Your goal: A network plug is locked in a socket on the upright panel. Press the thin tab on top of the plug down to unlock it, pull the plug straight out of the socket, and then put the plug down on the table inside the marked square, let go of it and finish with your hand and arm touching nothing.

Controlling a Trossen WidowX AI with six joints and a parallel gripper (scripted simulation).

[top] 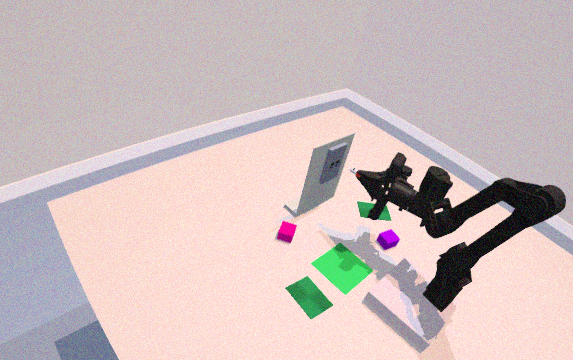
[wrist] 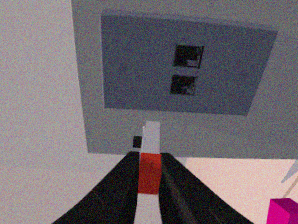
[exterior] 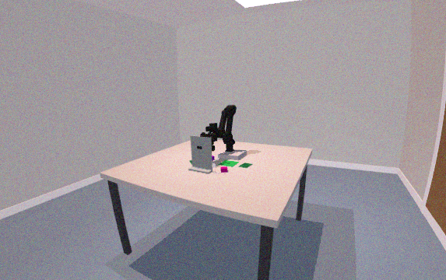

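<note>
My gripper point(top: 358, 174) point(wrist: 148, 161) is shut on the plug point(top: 353, 171) point(wrist: 152, 131), a slim white piece with a red part point(wrist: 150, 172) between the fingertips. The plug is out of the socket and held in the air in front of the grey upright panel point(top: 311, 175) point(exterior: 201, 157) point(wrist: 87, 75). The blue-grey socket block point(top: 326, 170) point(wrist: 135, 60) shows two dark openings, one above the other. The bright green square point(top: 343, 275) point(exterior: 230, 163) lies on the table, partly in the arm's shadow. The fingertips are hidden in the exterior view.
A magenta cube point(top: 286, 232) point(exterior: 224, 169) point(wrist: 281, 212) lies near the panel's foot. A purple cube point(top: 388, 239) stands below the arm. One darker green patch point(top: 310, 298) point(exterior: 245, 166) lies beside the bright square, another point(top: 364, 209) under the gripper.
</note>
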